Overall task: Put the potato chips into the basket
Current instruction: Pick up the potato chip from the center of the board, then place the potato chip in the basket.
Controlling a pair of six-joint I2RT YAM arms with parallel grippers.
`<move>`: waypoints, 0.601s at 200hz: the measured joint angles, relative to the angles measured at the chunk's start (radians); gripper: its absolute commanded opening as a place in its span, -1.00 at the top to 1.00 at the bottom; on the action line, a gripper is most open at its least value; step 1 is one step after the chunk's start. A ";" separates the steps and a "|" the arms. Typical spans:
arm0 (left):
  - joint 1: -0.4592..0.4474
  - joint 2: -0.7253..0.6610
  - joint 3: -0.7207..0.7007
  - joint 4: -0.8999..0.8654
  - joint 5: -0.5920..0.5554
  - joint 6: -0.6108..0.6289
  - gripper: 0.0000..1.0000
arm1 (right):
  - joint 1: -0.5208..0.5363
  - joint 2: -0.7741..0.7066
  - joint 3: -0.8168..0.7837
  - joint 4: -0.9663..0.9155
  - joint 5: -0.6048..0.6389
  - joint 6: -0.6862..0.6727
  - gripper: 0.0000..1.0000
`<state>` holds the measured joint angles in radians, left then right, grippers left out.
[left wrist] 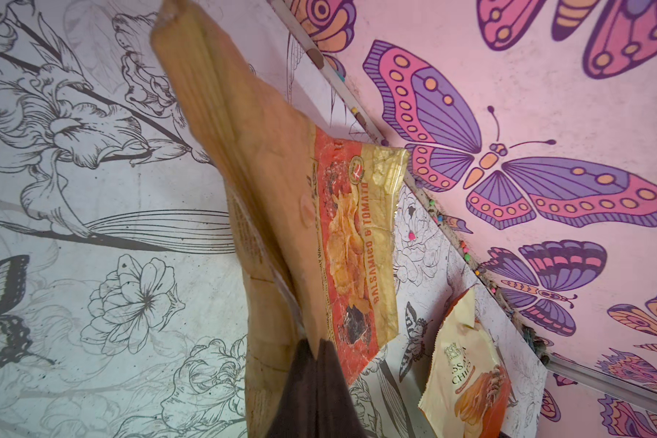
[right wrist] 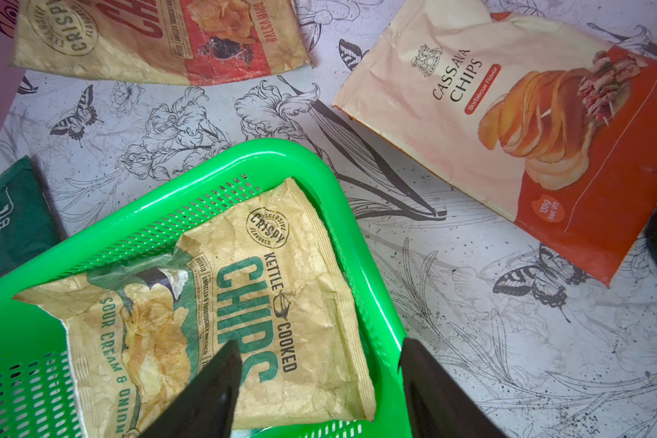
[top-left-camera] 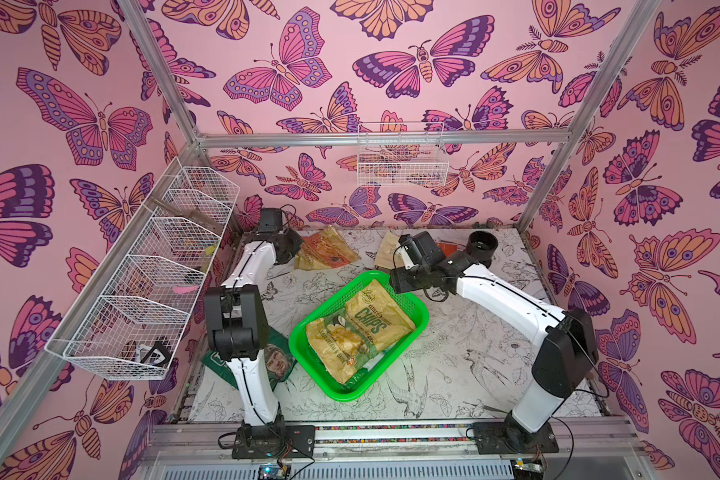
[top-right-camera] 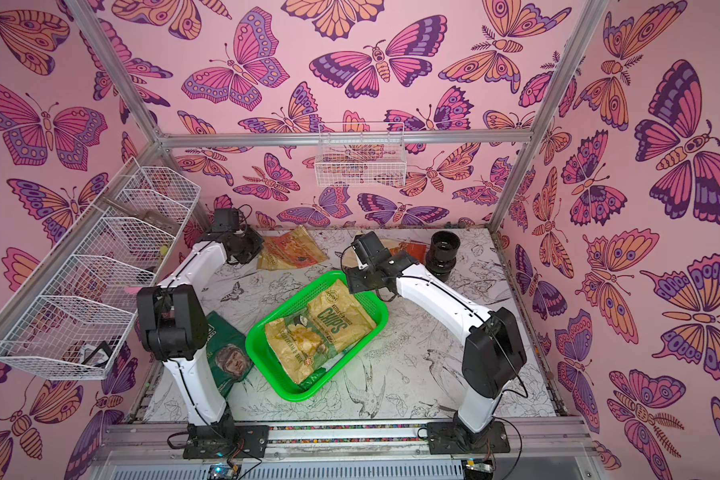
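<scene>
Basket (top-left-camera: pixel 346 394), bright green, mid-table, holds my Sour Cream & Onion chips bag (top-left-camera: pixel 360 332); over its far corner my right gripper (right wrist: pixel 319 343) hangs jaws apart; farther back my left gripper (left wrist: pixel 315 343) pinches the Balsamico & Tomato chips bag (left wrist: pixel 342 235).

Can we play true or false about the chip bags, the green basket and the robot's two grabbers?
1. A tan CHIPS bag lies in the green basket. True.
2. The right gripper holds the cassava bag. False: it is open and holds nothing, near the basket's corner. The cassava bag lies on the table.
3. The left gripper is shut on the tomato bag. True.
4. The dark green bag is inside the basket. False: it lies on the table beside the basket.
</scene>
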<state>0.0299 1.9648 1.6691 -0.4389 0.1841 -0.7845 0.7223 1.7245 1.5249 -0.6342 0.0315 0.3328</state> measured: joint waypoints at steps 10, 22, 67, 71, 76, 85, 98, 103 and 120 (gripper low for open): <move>-0.004 -0.021 -0.001 0.001 -0.002 -0.005 1.00 | 0.000 -0.003 -0.004 0.004 0.005 0.000 -0.39; -0.011 -0.052 -0.003 0.004 -0.005 -0.009 1.00 | 0.000 -0.005 -0.008 0.010 0.008 0.000 -0.39; -0.044 -0.185 -0.046 0.043 -0.017 -0.021 1.00 | 0.000 -0.016 -0.016 0.026 0.018 0.005 -0.39; -0.047 -0.195 -0.052 0.046 -0.018 -0.022 1.00 | 0.000 -0.017 -0.018 0.027 0.019 0.006 -0.39; -0.049 -0.206 -0.060 0.049 -0.019 -0.024 1.00 | 0.000 -0.018 -0.020 0.030 0.021 0.007 -0.39; -0.051 -0.225 -0.072 0.051 -0.018 -0.029 1.00 | 0.000 -0.019 -0.024 0.035 0.021 0.010 -0.39; -0.052 -0.248 -0.090 0.051 -0.018 -0.035 1.00 | 0.000 -0.023 -0.034 0.046 0.022 0.012 -0.39; -0.052 -0.257 -0.097 0.052 -0.018 -0.036 1.00 | 0.000 -0.026 -0.038 0.048 0.024 0.015 -0.39; -0.053 -0.291 -0.122 0.053 -0.019 -0.041 1.00 | -0.003 -0.038 -0.051 0.058 0.026 0.026 -0.39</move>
<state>-0.0231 1.6741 1.5471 -0.3859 0.1654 -0.8257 0.7193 1.6867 1.4734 -0.5766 0.0578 0.3588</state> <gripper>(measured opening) 0.045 0.694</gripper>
